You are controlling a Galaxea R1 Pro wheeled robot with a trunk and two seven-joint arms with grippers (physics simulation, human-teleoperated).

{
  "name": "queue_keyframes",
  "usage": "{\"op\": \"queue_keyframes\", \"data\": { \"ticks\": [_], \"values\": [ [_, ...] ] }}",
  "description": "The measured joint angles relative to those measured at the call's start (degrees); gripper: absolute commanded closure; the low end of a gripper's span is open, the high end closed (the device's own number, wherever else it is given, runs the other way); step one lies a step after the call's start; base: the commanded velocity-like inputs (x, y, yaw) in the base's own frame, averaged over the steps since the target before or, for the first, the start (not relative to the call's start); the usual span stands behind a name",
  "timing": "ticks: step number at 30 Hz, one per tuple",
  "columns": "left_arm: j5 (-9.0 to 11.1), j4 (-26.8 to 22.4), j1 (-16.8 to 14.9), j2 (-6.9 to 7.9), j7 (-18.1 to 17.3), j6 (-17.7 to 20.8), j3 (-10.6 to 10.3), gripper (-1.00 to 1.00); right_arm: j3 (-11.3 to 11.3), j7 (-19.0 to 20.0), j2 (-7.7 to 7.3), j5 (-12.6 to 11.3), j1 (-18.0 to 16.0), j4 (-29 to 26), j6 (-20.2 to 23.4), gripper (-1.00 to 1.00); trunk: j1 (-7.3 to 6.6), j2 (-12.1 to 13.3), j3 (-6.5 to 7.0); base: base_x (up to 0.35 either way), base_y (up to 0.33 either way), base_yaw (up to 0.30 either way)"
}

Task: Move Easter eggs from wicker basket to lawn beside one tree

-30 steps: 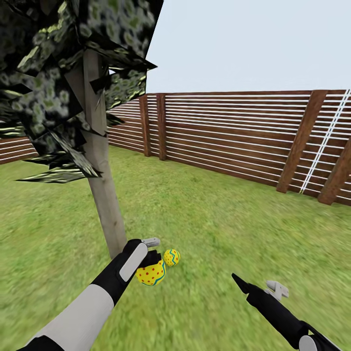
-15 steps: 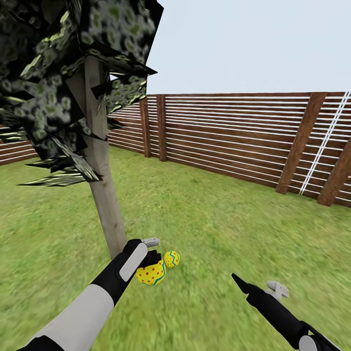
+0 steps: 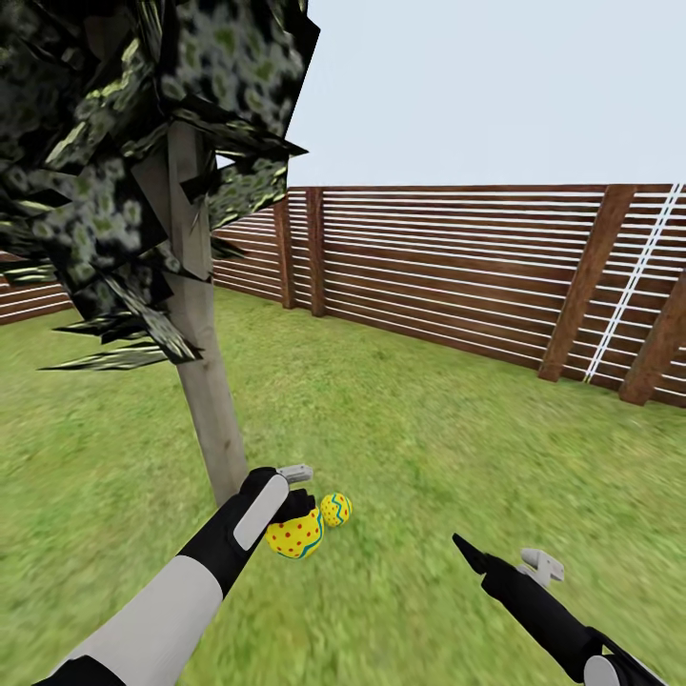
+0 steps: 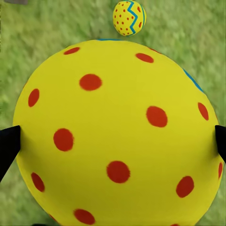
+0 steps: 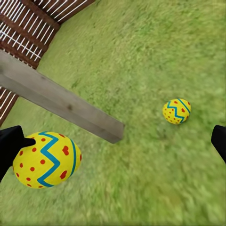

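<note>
The left gripper [image 3: 297, 519] holds an egg [image 3: 294, 534] well above the lawn [image 3: 429, 457], close to the foot of the tree [image 3: 205, 381]. A second egg [image 3: 335, 509] lies on the grass well below it, farther from the robot.

The left wrist view shows what the head view cannot: the held egg [image 4: 117, 136] up close, yellow with red dots, and a thin blue line at its edge. A dark fingertip [image 4: 8, 146] presses on each side of it. The second egg [image 4: 129, 18] sits small on the grass beyond it, with its blue zigzag showing.

The right wrist view looks from the other side. There the held egg [image 5: 47, 160] shows its blue zigzag bands, and the second egg [image 5: 177, 111] lies well apart from it on the grass. The trunk [image 5: 61, 103] crosses this view at a slant and meets the ground between the two eggs. A bit of fence [image 5: 33, 28] shows in one corner.

The right gripper [image 3: 510, 562] hangs over the grass with nothing in it. Its fingers [image 5: 10, 143] stand wide apart at the two edges of its own view.

No words or labels can be read on anything.

The tree top is cut off by the edge of the head view. The left fingers are mostly hidden behind the egg.
</note>
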Motion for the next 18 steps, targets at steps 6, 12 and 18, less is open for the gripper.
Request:
{"op": "queue_keyframes", "data": {
  "ticks": [6, 12, 18],
  "values": [
    [0.00, -0.03, 0.00, 0.00, -0.01, 0.00, 0.00, 1.00, 0.02, -0.19, -0.02, 0.15, 0.00, 0.09, 0.09, -1.00, -1.32, 2.41, 0.80, 0.000, 0.000, 0.000],
    [0.00, -0.03, 0.00, 0.00, 0.01, 0.00, 0.00, 1.00, 0.02, -0.21, -0.08, 0.18, -0.05, 0.11, 0.10, -1.00, -2.64, 4.82, 1.51, 0.000, 0.000, 0.000],
    [0.00, -0.03, 0.00, 0.00, 0.00, 0.00, 0.00, 1.00, 0.02, -0.24, -0.08, 0.12, -0.08, 0.17, 0.17, -1.00, -3.95, 7.23, 2.20, 0.000, 0.000, 0.000]
  ]
}}
